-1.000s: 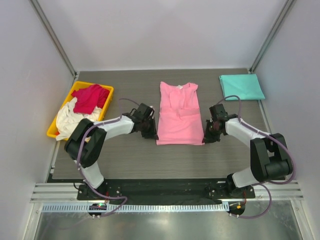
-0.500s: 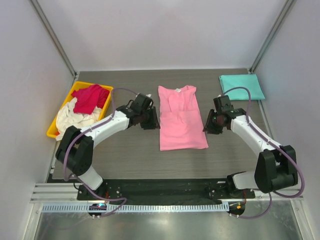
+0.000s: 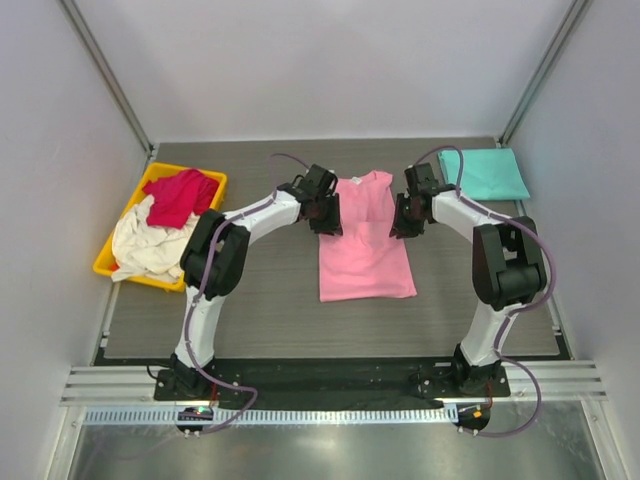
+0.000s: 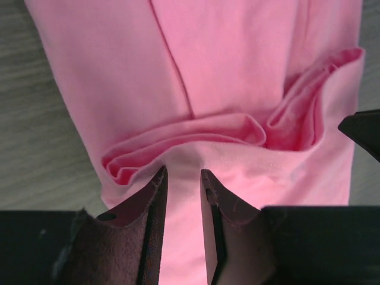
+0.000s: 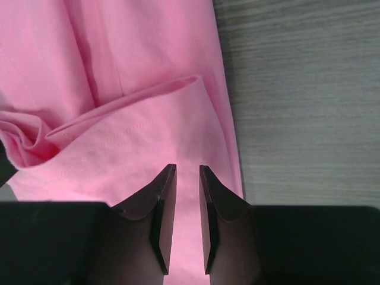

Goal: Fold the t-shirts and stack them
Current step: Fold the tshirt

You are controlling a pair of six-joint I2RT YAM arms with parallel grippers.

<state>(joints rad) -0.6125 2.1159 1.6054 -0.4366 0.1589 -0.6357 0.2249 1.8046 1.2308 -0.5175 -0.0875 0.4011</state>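
The left gripper (image 4: 181,173) and right gripper (image 5: 185,168), jaws narrow, hover over the pink t-shirt (image 3: 365,262) at 9 and 3 o'clock; uneven pulling could deepen its bunching or slip the cloth free.

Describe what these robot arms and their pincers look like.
The left arm and right arm have white shells, black joints, and a purplish cable looping alongside. The left gripper and right gripper are black, each with two tapered, dark-padded fingers.

Left pincer (image 4: 181,176) hovering over bunched edge of pink t-shirt (image 4: 237,59); grey table (image 4: 35,119) at left.
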